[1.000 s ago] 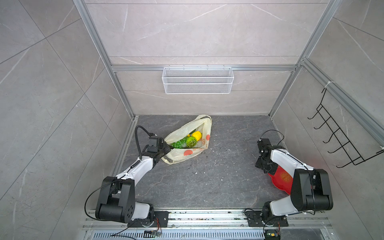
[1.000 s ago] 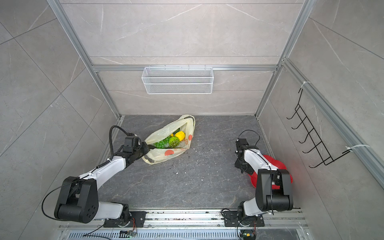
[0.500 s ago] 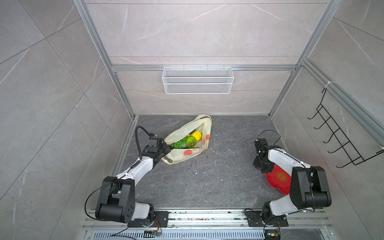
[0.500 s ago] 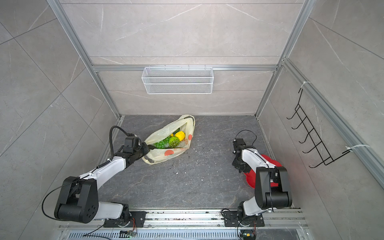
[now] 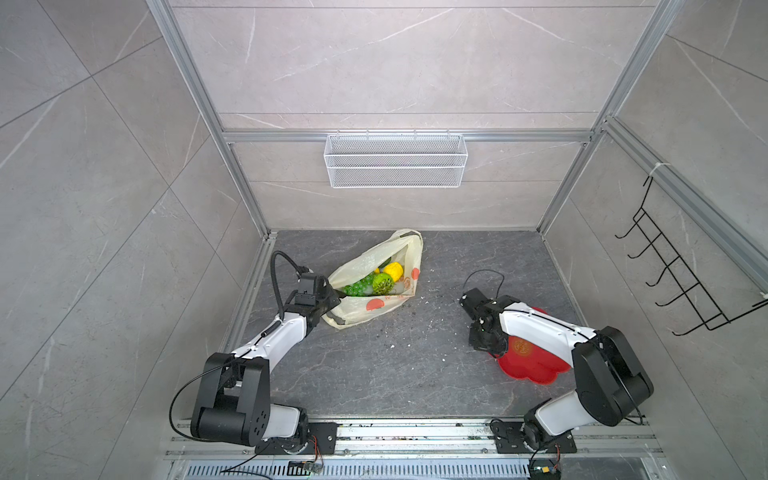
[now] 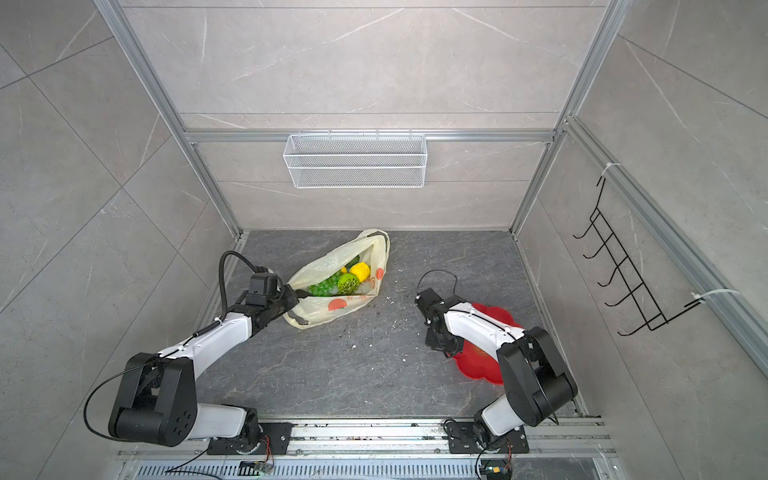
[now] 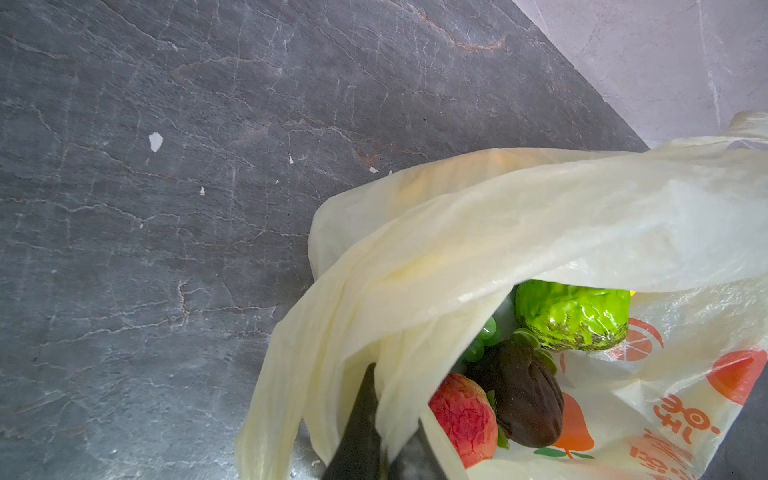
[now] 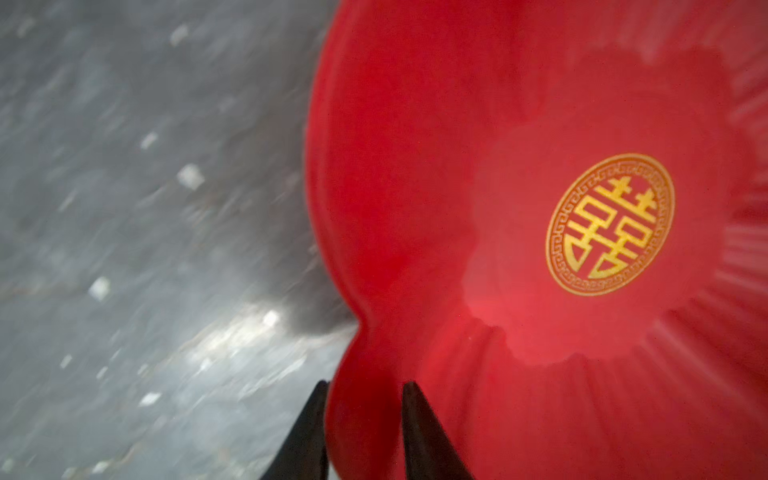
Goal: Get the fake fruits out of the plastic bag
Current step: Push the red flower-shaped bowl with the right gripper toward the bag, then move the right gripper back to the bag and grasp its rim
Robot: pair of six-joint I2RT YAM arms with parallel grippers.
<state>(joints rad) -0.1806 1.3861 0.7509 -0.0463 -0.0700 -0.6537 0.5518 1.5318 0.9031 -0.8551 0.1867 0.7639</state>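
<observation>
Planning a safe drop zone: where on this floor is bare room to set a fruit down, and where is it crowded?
Free: the floor between bag and plate, and the front strip along the rail. Crowded: the bag's mouth, pinched by the left gripper, and the plate's rim, straddled by the right gripper.

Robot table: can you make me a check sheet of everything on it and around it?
Surface: floor, dark grey, marbled.
Job's things: bag lies open at the rear left. Inside are grapes, a bumpy green fruit, a yellow fruit, a strawberry and a brown piece. No fruit is out yet.
Clutter: red plate, no fruit seen on it; white flecks scattered.
Grippers: left gripper shut on the bag's edge; right gripper grips the plate's rim.
Cables: a black loop at each wrist.
Surroundings: wire basket on back wall; hook rack on right wall.
</observation>
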